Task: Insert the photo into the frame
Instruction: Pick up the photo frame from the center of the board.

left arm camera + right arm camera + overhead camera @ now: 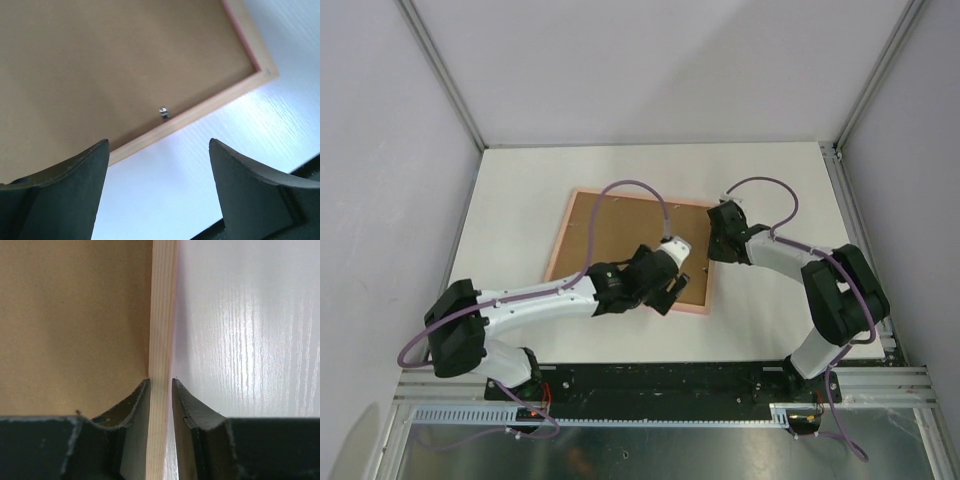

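Note:
The frame (pixel 560 236) lies back-up on the white table, its pale wood rail around the plain brown backing board (pixel 615 235). The photo is hidden. My right gripper (pixel 718 250) is shut on the frame's right rail (pixel 162 315), one finger on the board side and one on the table side (pixel 160 381). My left gripper (pixel 675 293) is open and empty (pixel 159 142). It hovers over the frame's near right corner, with the rail (pixel 200 112) and the board (pixel 100 65) ahead of it. A small metal tab (pixel 163 113) sits by that rail.
The white table (pixel 520 180) is walled in by grey panels at the back and both sides. A black mounting rail (pixel 670 380) runs along the near edge.

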Controlling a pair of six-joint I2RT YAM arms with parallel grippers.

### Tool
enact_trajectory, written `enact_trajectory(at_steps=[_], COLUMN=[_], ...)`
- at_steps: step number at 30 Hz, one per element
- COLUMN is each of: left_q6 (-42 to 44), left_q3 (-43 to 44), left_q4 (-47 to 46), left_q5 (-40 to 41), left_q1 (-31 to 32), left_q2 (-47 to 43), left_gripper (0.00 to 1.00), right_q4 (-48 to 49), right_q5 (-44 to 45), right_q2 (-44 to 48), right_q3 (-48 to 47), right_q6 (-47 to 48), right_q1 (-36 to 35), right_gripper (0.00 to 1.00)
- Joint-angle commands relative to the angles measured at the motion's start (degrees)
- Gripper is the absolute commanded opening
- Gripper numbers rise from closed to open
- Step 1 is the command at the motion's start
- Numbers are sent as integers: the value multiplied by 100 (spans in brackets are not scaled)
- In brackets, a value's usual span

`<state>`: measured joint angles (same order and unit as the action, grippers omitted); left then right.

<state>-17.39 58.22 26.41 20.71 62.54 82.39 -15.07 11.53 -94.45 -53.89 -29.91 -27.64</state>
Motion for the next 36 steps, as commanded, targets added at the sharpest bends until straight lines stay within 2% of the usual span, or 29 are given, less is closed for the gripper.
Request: enact_trajectory(at_steps=[1, 8, 19, 21, 24, 26, 30, 36], left_q6=[523, 843, 1547, 1548, 1541, 1527, 1516, 1450], left_q3=[-6, -128, -207, -210, -239, -264, -305, -370], left_q4=[-308, -468, -975, -1054, -1131, -1159, -1179, -1200], left_q5=[162, -37, 81, 117, 145, 151, 172, 170], left_q1=[358, 608, 1331, 1362, 1365, 1366, 1366, 1369], left_q2=[67, 117, 596, 641, 627, 596, 543, 509], left_gripper=[85, 85, 89, 89, 90, 90, 90, 89], right_q4=[-82, -207, -665, -713, -747, -753, -816, -821], right_q5=[5, 21, -109, -147, -114, -28, 190, 349], right_q2=[-226, -197, -7, -63, -99, -55, 169, 364], right_q3=[-131, -186, -503, -525, -527, -531, -533, -527], right_q6=[61, 153, 366, 355, 300, 262, 157, 49], right_q1=[39, 102, 179, 197, 189, 169, 163, 64], right_gripper=[27, 3, 0, 11, 35, 42, 46, 46])
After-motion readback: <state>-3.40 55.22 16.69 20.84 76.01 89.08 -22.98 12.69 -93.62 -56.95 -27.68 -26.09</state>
